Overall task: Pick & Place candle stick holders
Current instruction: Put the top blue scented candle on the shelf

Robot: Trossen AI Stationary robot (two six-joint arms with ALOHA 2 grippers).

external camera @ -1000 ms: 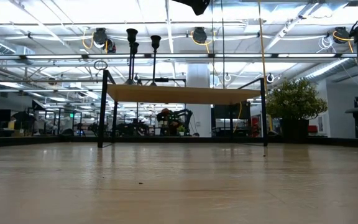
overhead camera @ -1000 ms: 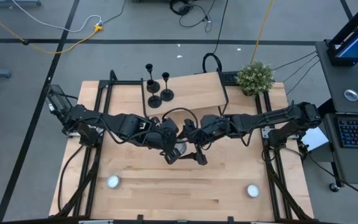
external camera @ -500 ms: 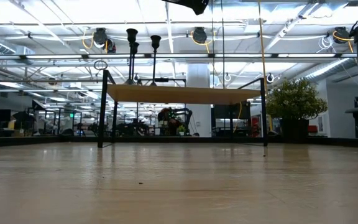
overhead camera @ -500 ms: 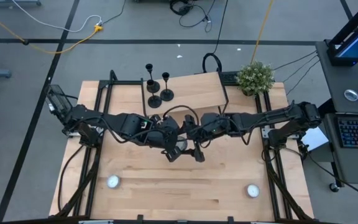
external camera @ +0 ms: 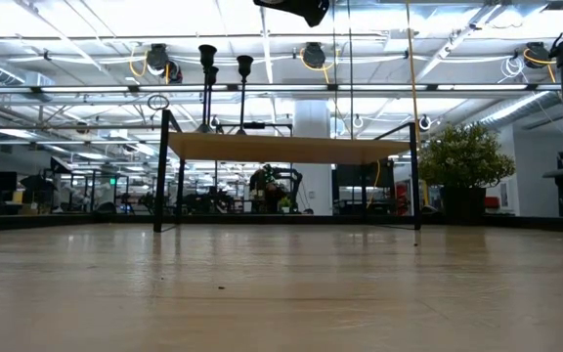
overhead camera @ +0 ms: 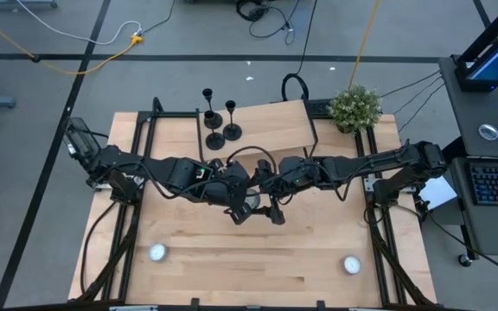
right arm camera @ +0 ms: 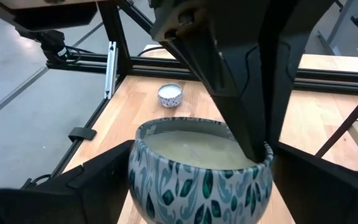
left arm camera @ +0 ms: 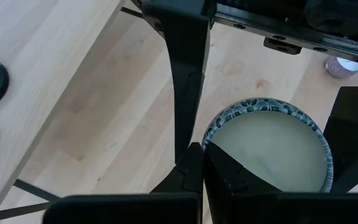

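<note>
Three black candle stick holders (overhead camera: pixel 219 117) stand by their round bases on a raised wooden shelf (overhead camera: pixel 271 128) at the far side; the low view shows them too (external camera: pixel 225 68). Above the table's middle hangs a round candle bowl (right arm camera: pixel 197 174) with a green leaf pattern and pale wax. My left gripper (left arm camera: pixel 197 167) is shut on its rim. My right gripper (right arm camera: pixel 202 149) is open, one finger on either side of the bowl. My left gripper pinches the bowl's rim (right arm camera: pixel 263 151) between its two fingers, one finger inside over the wax and one outside. The fingers (right arm camera: pixel 241 93) slant down from above. The bowl hangs upright, clear of the table. My right gripper's fingers (right arm camera: pixel 104 171) lie close against the bowl's sides; whether they touch it I cannot tell.
Two small tin candles lie near the table's front edge, left (overhead camera: pixel 157 252) and right (overhead camera: pixel 351 263). A potted plant (overhead camera: pixel 355 107) stands at the far right corner. Black frame rails (overhead camera: pixel 137 155) run along both sides of the table.
My right gripper has edged a little toward the candle bowl and my left gripper. The bowl stays lifted and upright in my left gripper.
</note>
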